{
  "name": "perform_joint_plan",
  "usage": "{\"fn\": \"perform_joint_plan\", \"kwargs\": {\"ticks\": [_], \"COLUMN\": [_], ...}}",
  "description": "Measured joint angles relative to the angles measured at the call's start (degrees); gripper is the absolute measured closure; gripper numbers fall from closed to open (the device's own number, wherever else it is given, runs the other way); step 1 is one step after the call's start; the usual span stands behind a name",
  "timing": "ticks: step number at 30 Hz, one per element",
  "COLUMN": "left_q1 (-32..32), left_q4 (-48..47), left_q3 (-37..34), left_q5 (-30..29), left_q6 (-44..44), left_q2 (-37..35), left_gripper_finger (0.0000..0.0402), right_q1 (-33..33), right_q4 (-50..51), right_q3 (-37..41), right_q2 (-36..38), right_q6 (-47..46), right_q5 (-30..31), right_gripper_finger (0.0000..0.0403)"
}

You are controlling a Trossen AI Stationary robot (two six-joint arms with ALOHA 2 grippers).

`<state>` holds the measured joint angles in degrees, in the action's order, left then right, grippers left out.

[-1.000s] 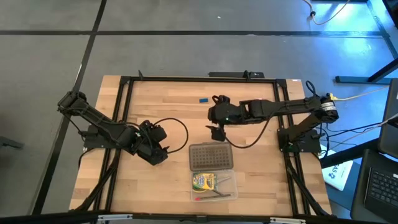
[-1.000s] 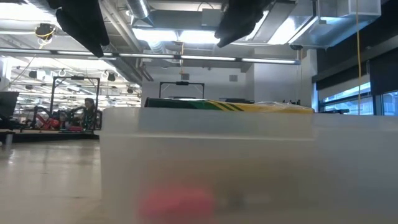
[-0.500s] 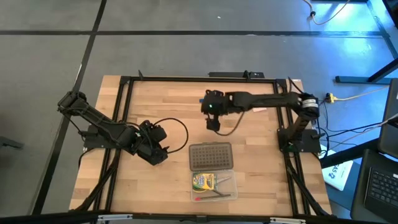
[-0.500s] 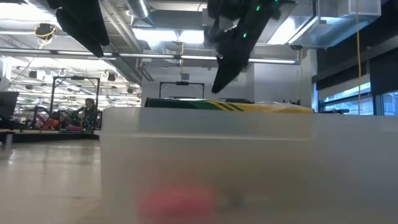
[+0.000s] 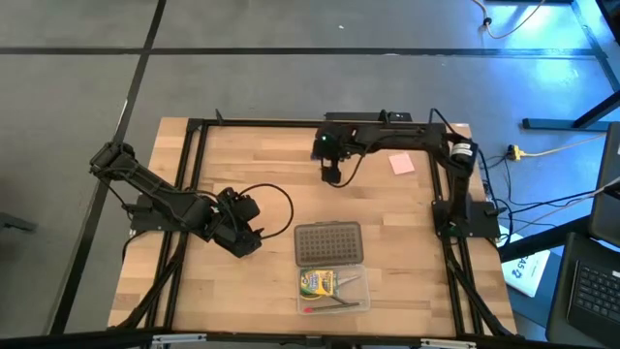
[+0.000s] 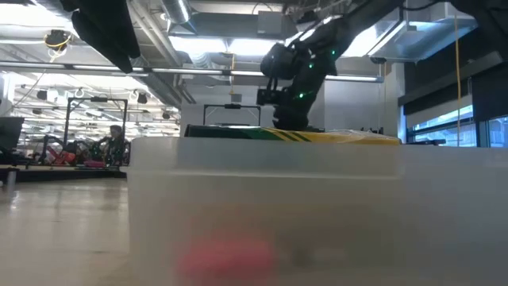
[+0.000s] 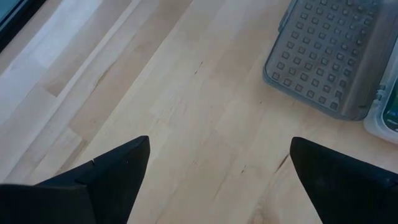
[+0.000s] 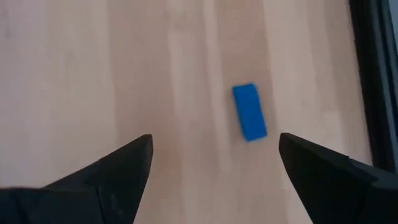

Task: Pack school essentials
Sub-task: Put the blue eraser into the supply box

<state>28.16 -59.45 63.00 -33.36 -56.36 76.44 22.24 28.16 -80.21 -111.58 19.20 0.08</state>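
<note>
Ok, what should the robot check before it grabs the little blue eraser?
1. Right hand open: ok, fingers wide apart.
2. Blue eraser lined up between the fingers: ok in the right wrist view, ahead of them and a bit off-centre.
3. Eraser free on the table: ok, nothing touches it.
4. Right hand low enough: not yet.
5. Case open to receive: ok, lid lies beside it.
6. Left hand out of the way: ok.

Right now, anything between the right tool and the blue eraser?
Nothing. In the right wrist view only bare wood lies between the open right tool and the eraser. In the high view the tool hides the eraser.
</note>
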Motion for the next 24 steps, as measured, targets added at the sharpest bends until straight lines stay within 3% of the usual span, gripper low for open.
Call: {"fn": "perform_joint_plan", "kwargs": {"ticks": [9, 24], "left_q1": [-0.02, 0.00], "left_q4": [0.03, 0.07], "left_q3": [0.00, 0.00], "left_q5": [0.02, 0.02], "left_q6": [0.00, 0.00], "left_q2": [0.00, 0.00], "left_gripper_finger": [0.0019, 0.0019], "right_q1": [3.94, 8.14], "right_q4": [-4.52, -8.36], "right_q3": [0.01, 0.01], "right_q2": [-3.85, -9.69], "right_q6": [3.60, 3.91], "right_q5": [-4.11, -4.52], "right_gripper_finger": [0.0053, 0.0053]}}
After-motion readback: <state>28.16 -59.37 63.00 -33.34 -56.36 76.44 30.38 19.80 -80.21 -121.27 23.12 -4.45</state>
